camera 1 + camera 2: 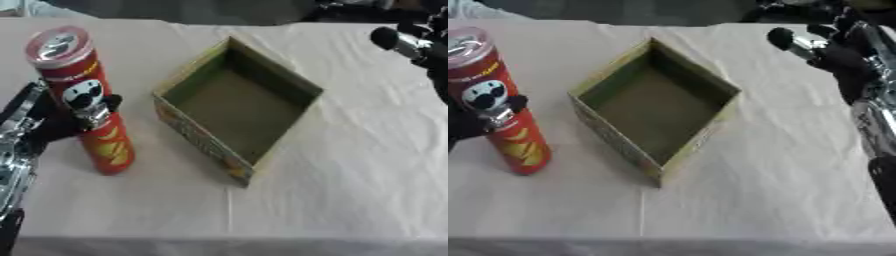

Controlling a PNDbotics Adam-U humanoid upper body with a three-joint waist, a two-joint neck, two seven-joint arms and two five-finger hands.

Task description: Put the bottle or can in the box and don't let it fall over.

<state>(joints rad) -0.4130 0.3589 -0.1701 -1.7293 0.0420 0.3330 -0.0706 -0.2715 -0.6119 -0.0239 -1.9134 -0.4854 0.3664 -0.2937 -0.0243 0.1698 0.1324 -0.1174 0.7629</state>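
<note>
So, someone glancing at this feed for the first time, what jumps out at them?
The tall red chip can standing upright at the table's left, with the left hand curled round its middle. Next, the open, empty cardboard box set cornerwise mid-table, just right of the can. The right hand hangs at the upper right, holding nothing.

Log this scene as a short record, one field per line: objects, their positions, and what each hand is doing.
can: tall red chip can with clear lid, upright on the table, left of the box
box: open cardboard box, empty, set at an angle near the table's middle
left hand: left hand at the can's middle, fingers curled round it
right hand: right hand raised at the upper right, apart from the box, holding nothing; finger pose unclear
surface: white tablecloth
task state: can not yet in the box
</note>
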